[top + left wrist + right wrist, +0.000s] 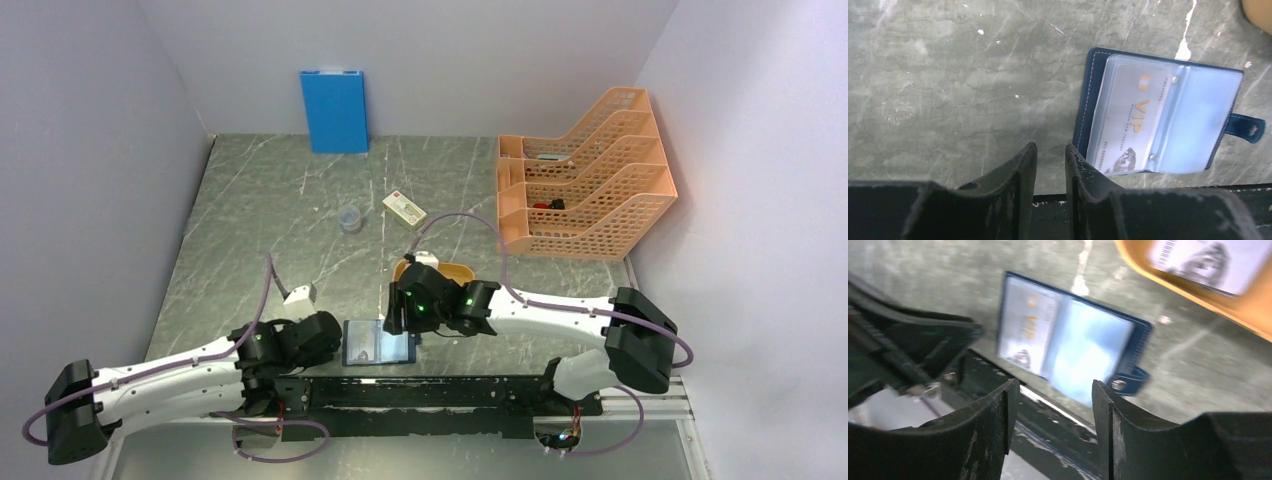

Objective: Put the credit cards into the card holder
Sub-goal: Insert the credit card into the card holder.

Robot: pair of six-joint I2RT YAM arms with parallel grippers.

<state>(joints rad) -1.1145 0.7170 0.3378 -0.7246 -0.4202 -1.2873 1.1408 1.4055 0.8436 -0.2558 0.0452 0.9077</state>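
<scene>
The card holder [378, 342] lies open on the table near the front edge, between my grippers. In the left wrist view it [1088, 100] shows a pale credit card [1130, 115] marked VIP inside its left clear sleeve; the right sleeve looks empty and the snap tab [1248, 127] sticks out to the right. My left gripper [1050, 150] hovers just left of it, jaws slightly apart and empty. My right gripper [1055, 387] is open and empty above the holder [1068, 345]. Another credit card [1208, 260] lies in the orange oval tray [1248, 305].
A bright blue upright folder [334, 110] stands at the back wall. An orange stack of file trays [585, 190] fills the back right. A small clear cup [351, 218] and a cream box [404, 209] sit mid-table. A black rail [430, 390] runs along the front edge.
</scene>
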